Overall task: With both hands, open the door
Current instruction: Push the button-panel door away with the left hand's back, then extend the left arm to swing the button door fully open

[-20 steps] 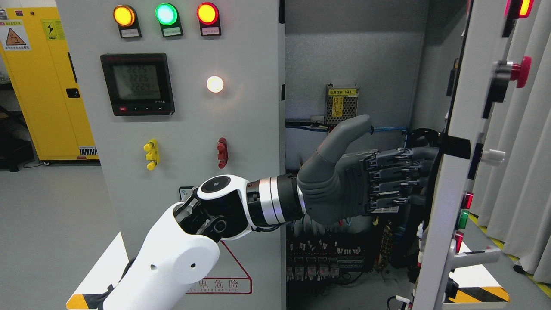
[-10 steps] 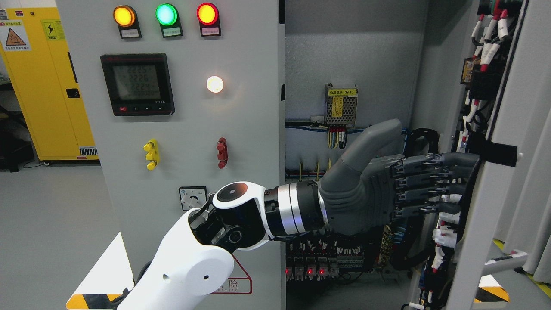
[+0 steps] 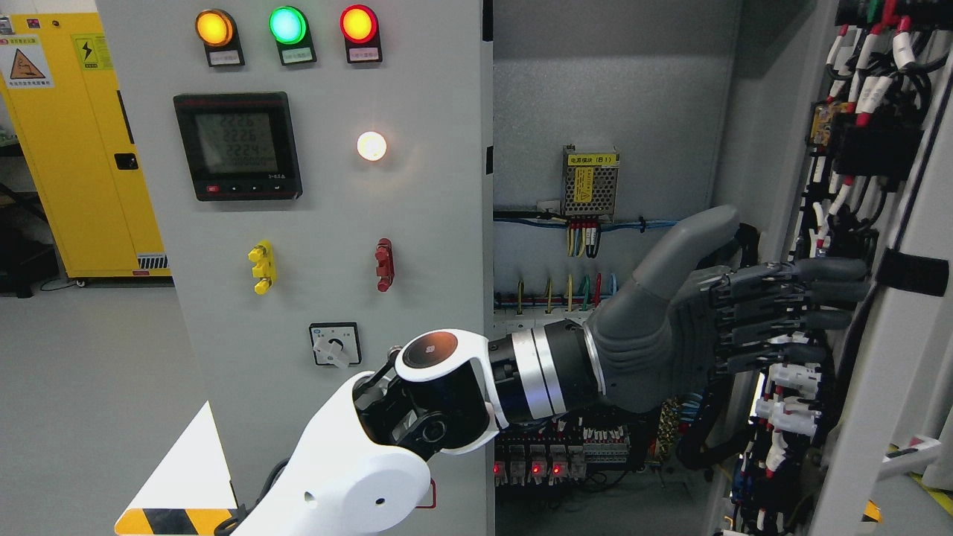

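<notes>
The cabinet [image 3: 610, 97] stands open on its right side, and inside it I can see a perforated metal power supply [image 3: 590, 183] fixed to the grey back wall, with a yellow label along its top that ends in "(B1)" (the characters before that are too small for me to read). Below it run blue cables and a row of coloured wires [image 3: 566, 286], and lower down a bank of terminal blocks [image 3: 547, 454] shows several small red lights.

The closed left door [image 3: 313, 223] carries three lamps: amber [image 3: 214, 27], green [image 3: 287, 24] and red [image 3: 358, 23], each with a small tag I cannot read. A black meter [image 3: 238, 145] shows three rows of digits, roughly 2226, 2226 and 2224, and a white lamp [image 3: 371, 146] glows beside it. At the far left a yellow cabinet [image 3: 71, 141] has hazard stickers.

The right door [image 3: 886, 313] is swung wide at the picture's right, its wired inner face turned toward me, thick with black, white and red-tipped leads. My left robot hand [image 3: 752, 313] reaches across the opening to it: fingers [image 3: 819, 294] extended and flat, tips against the door's inner face just left of a black stub [image 3: 914, 272], thumb raised. It is open-palmed and grips nothing.
</notes>
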`<state>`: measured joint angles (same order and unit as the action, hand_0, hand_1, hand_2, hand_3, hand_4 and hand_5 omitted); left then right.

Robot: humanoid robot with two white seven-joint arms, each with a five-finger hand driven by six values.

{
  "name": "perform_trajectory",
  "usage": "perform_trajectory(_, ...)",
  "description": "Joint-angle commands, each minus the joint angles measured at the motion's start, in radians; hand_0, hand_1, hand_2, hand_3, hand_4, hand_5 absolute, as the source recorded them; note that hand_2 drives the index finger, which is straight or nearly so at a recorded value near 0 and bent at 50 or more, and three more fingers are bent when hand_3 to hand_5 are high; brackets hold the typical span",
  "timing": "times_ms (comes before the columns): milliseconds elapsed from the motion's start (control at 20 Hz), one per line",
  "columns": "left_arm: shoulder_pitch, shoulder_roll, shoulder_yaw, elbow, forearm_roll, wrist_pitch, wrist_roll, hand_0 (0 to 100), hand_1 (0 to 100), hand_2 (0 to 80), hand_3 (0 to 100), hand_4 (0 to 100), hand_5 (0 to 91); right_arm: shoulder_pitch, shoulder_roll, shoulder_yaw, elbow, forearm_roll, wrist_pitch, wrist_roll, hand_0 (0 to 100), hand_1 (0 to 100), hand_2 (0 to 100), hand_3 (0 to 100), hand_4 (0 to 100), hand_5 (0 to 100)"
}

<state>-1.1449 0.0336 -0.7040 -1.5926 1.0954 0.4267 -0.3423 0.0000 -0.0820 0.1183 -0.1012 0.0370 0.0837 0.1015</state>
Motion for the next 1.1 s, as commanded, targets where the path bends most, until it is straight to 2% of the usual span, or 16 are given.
perform_trajectory(0,0.004,-0.078,-0.041,-0.024,-0.018,-0.009,0.037,0,0,0.0,0,0,0.0,0.029,0.001,0.000,0.000,0.000,0.001,0.000,24,0,0,0,0,0)
perform_trajectory(200,0.017,-0.129,-0.054,-0.024,-0.055,-0.012,0.040,0,0,0.0,0,0,0.0,0.029,0.001,0.000,-0.002,0.001,0.001,0.000,24,0,0,0,0,0)
perform_trajectory(401,0.019,-0.185,-0.054,-0.012,-0.123,-0.011,0.040,0,0,0.0,0,0,0.0,0.035,-0.001,0.000,-0.002,0.000,-0.001,0.000,24,0,0,0,0,0)
perform_trajectory(752,-0.025,-0.221,-0.069,0.078,-0.126,-0.017,0.040,0,0,0.0,0,0,0.0,0.037,0.001,0.000,-0.002,0.001,-0.024,0.000,24,0,0,0,0,0)
perform_trajectory(1052,-0.101,-0.221,-0.112,0.167,-0.114,-0.086,0.040,0,0,0.0,0,0,0.0,0.046,0.001,-0.002,-0.002,0.001,-0.022,0.000,24,0,0,0,0,0)
